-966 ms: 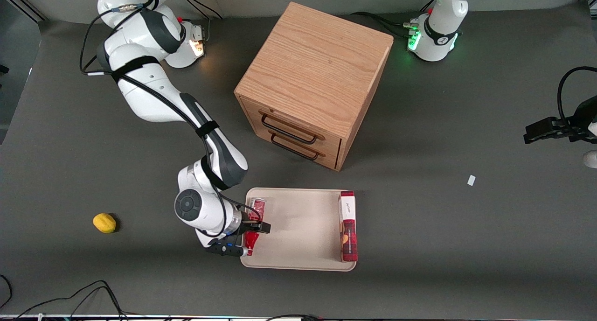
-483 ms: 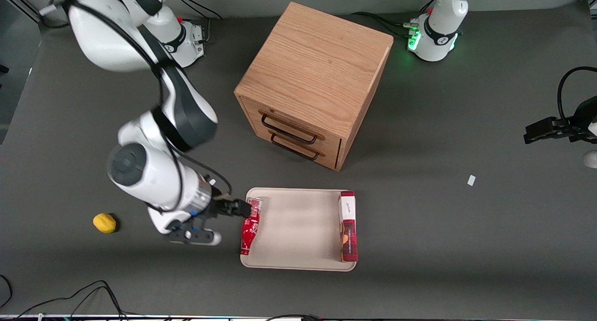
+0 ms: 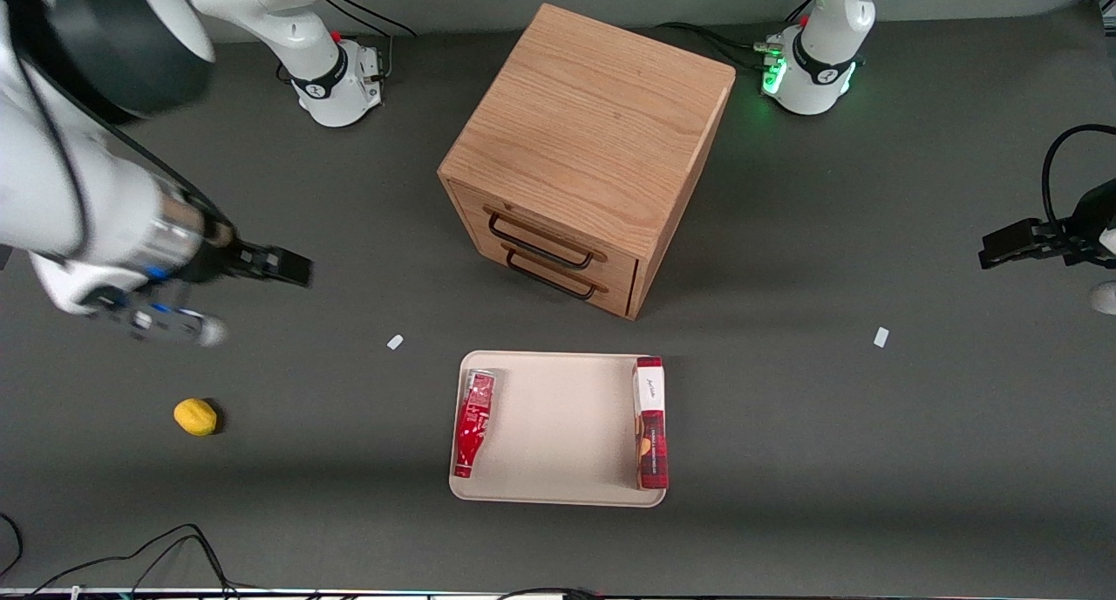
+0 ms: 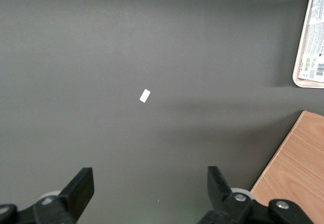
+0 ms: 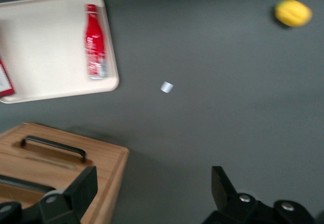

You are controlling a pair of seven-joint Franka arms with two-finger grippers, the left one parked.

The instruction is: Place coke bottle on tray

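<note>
The red coke bottle [image 3: 472, 422] lies flat in the beige tray [image 3: 558, 426], along the tray's rim toward the working arm's end, cap pointing to the front camera. It also shows in the right wrist view [image 5: 94, 41] lying on the tray [image 5: 45, 47]. My right gripper [image 3: 283, 267] is open and empty, raised high above the table, well away from the tray toward the working arm's end. In the right wrist view the gripper [image 5: 152, 191] has nothing between its fingers.
A red plaid box [image 3: 651, 422] lies in the tray along the rim toward the parked arm's end. A wooden drawer cabinet [image 3: 584, 155] stands farther from the front camera than the tray. A yellow lemon [image 3: 195, 416] and small white scraps [image 3: 395, 342] lie on the table.
My gripper let go of the coke bottle, which now lies in the tray. The arm rose and drew away toward the working arm's end.
</note>
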